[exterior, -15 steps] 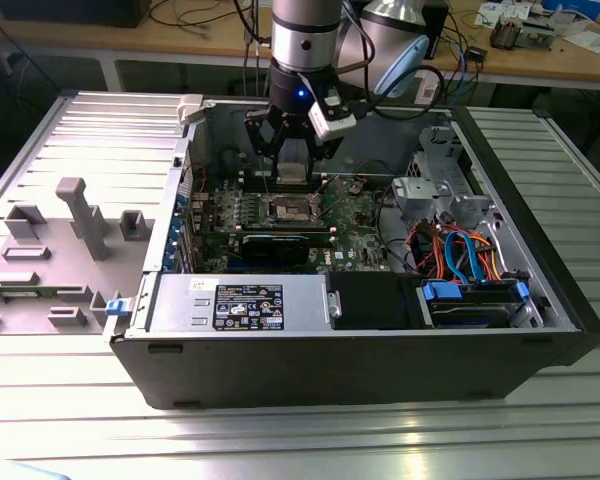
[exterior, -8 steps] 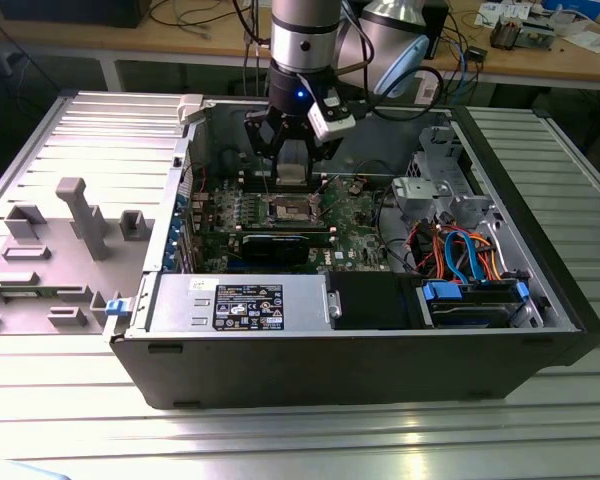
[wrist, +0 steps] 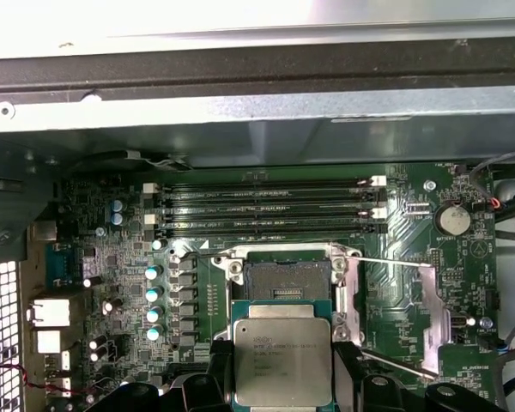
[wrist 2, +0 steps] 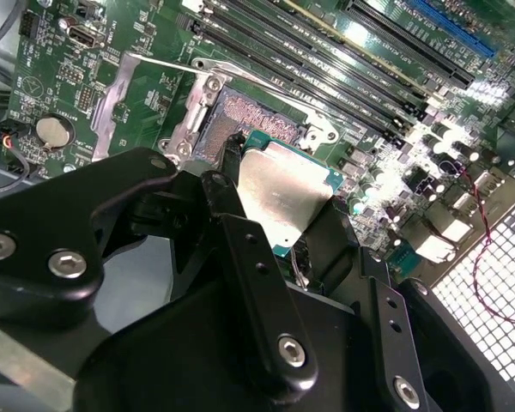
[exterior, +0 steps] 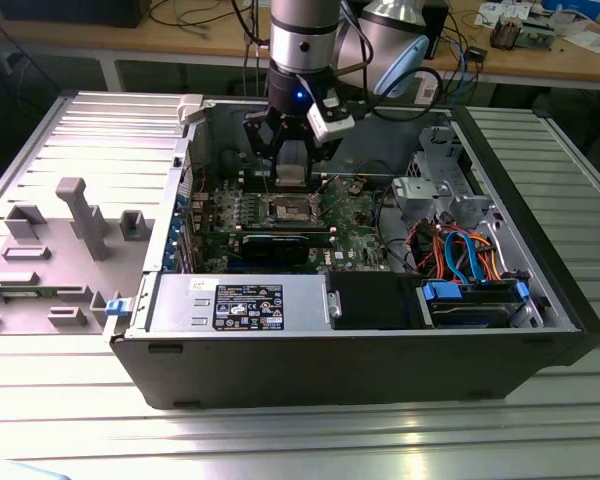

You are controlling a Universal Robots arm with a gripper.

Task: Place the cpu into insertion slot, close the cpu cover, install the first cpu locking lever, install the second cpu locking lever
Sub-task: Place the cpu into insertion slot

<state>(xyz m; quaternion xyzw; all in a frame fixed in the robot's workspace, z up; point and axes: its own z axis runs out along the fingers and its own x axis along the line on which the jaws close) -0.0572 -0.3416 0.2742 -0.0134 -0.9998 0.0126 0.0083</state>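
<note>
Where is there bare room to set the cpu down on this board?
The insertion slot lies open, framed by its metal rim, near the held cpu. Memory slots and capacitors crowd two sides; the cpu cover is swung open on another.

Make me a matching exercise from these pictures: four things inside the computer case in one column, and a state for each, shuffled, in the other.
Things:
1. cpu
2. insertion slot
3. cpu cover
4. coin cell

States:
A. empty and uncovered
B. gripped by the hand
C. round and silvery
D. swung open, off the slot

Pairs: 1-B, 2-A, 3-D, 4-C
</note>
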